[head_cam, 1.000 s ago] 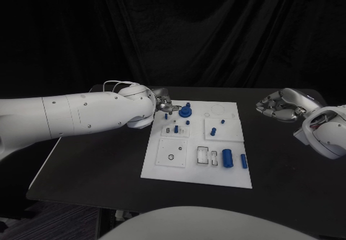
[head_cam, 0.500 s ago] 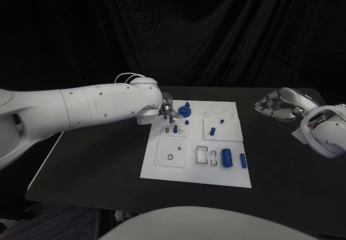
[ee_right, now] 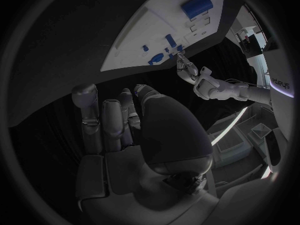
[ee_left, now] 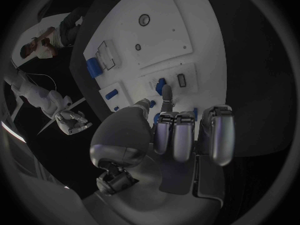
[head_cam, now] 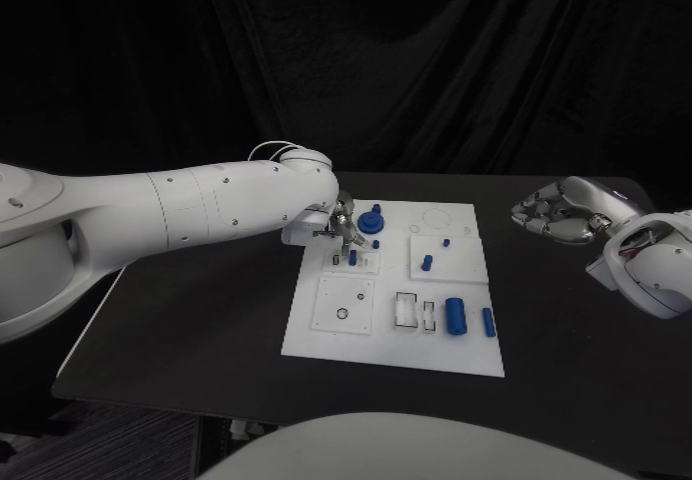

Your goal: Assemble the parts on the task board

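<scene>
From the head camera, the white task board (head_cam: 397, 300) lies mid-surface (head_cam: 188, 330), blue parts dotted over it: a round knobbed part (head_cam: 372, 221) at its far left corner, a cylinder (head_cam: 454, 314) near right. The left robot hand (head_cam: 339, 222) hovers over that far left corner. The right robot hand (head_cam: 560, 212) hangs right of the board, fingers curled in, empty.

Left wrist camera: the left robot hand (ee_left: 181, 135) reaches toward a small blue peg (ee_left: 160, 84) (contact unclear), holding nothing visible.

Right wrist camera: the right robot hand (ee_right: 119, 117) shows curled, empty fingers.
</scene>
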